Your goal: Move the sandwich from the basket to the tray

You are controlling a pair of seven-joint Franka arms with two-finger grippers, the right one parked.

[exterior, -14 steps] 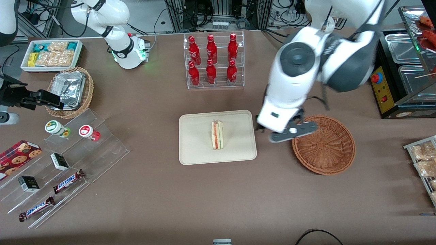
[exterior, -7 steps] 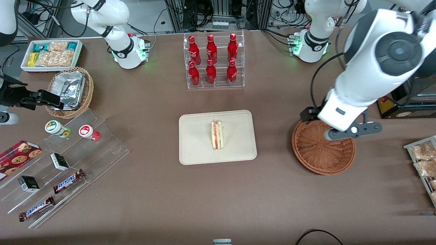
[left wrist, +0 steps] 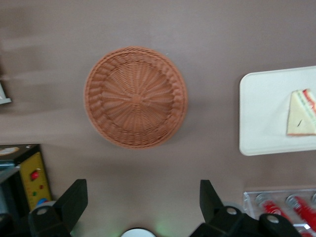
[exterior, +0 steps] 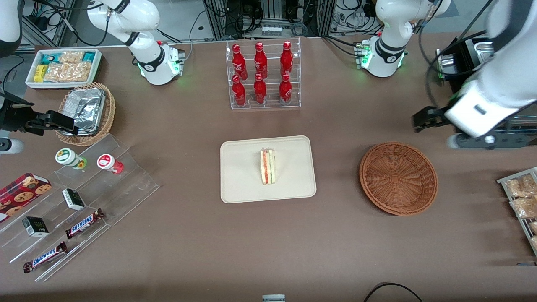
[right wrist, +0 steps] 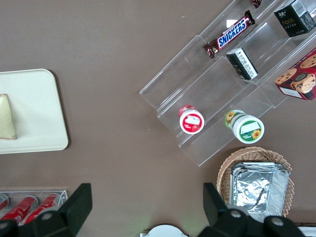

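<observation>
The sandwich (exterior: 267, 166), a pale wedge with red and green layers, lies on its side in the middle of the cream tray (exterior: 243, 186). The dark-brown wicker basket (exterior: 398, 178) stands beside the tray, toward the working arm's end, and has nothing in it. My gripper (exterior: 488, 141) hangs high above the table, farther from the front camera than the basket and nearer the working arm's end. The left wrist view looks down on the basket (left wrist: 135, 97), the tray (left wrist: 261, 113) and the sandwich (left wrist: 302, 114). There the gripper (left wrist: 141, 196) is open with nothing between its fingers.
A clear rack of red bottles (exterior: 262, 75) stands farther back than the tray. A black appliance with a red button (exterior: 470, 111) and a rack of bagged pastries (exterior: 522, 197) sit at the working arm's end. Clear snack steps (exterior: 84, 201) lie toward the parked arm's end.
My arm has swung from beside the tray, across the basket, out toward the working arm's end of the table. The sandwich has stayed on the tray.
</observation>
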